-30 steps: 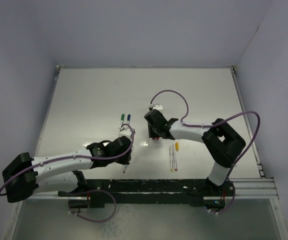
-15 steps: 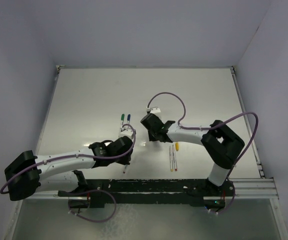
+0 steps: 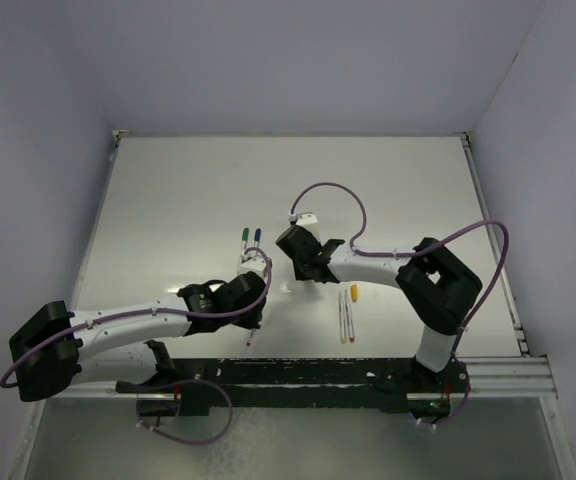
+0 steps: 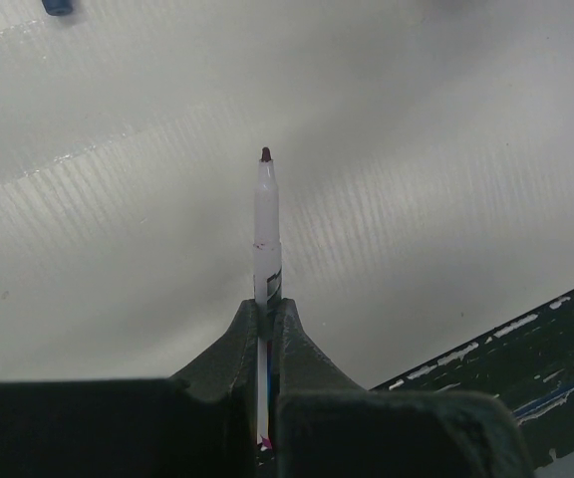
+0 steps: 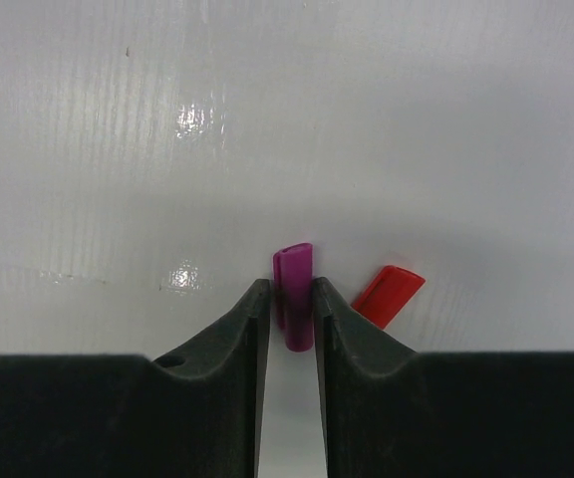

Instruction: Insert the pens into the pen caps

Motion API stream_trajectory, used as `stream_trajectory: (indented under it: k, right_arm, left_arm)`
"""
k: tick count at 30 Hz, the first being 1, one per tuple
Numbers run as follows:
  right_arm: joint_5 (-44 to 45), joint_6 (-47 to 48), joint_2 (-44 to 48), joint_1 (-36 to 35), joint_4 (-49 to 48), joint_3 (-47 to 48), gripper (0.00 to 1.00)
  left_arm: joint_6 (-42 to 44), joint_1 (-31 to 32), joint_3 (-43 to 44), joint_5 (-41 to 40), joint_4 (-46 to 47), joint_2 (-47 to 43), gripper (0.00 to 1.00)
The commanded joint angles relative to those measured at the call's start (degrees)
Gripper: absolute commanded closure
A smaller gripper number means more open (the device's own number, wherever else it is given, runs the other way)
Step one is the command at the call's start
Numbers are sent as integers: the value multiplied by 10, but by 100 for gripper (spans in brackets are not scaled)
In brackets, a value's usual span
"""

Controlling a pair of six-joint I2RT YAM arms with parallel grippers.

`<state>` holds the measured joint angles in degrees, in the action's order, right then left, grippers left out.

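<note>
My left gripper is shut on a white pen, whose dark tip sticks out ahead of the fingers above the table. In the top view this gripper sits left of centre, with the pen pointing away from the near edge. My right gripper is closing on a magenta cap that stands low over the table. A red cap lies just to its right. In the top view the right gripper is at the table's centre.
A green cap and a blue cap lie side by side beyond the left wrist. Two white pens lie parallel at the near right, with an orange-yellow cap just beyond them. The black base rail runs along the near edge.
My right wrist has shifted a little to the left. My left arm has barely moved and still holds the pen.
</note>
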<state>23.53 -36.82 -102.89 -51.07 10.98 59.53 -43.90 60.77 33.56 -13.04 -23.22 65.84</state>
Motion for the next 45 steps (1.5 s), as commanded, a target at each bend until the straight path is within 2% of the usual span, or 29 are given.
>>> stream_trajectory:
  k: [1, 7, 13, 22, 34, 39, 45]
  right_arm:
    - [-9, -8, -48, -1, 58, -24, 73]
    - [-27, -10, -58, 0, 56, -24, 75]
    - [-45, -11, -54, 0, 46, -37, 100]
    - [-64, 27, -14, 0, 15, -35, 100]
    - [-43, 113, 192, 0, -121, -90, 100]
    - [-41, 126, 312, 1, -209, -156, 100]
    - [-70, 132, 443, 2, -388, -272, 100]
  left_arm:
    - [4, 1, 19, -10, 14, -5, 100]
    - [3, 1, 19, -10, 15, -1, 100]
    - [2, 1, 17, -11, 15, -5, 100]
    - [8, 1, 13, -10, 19, -4, 100]
    - [40, 1, -16, -16, 94, -55, 100]
    - [62, 1, -38, 5, 177, -59, 100]
    - [67, 1, -74, 49, 332, -55, 100]
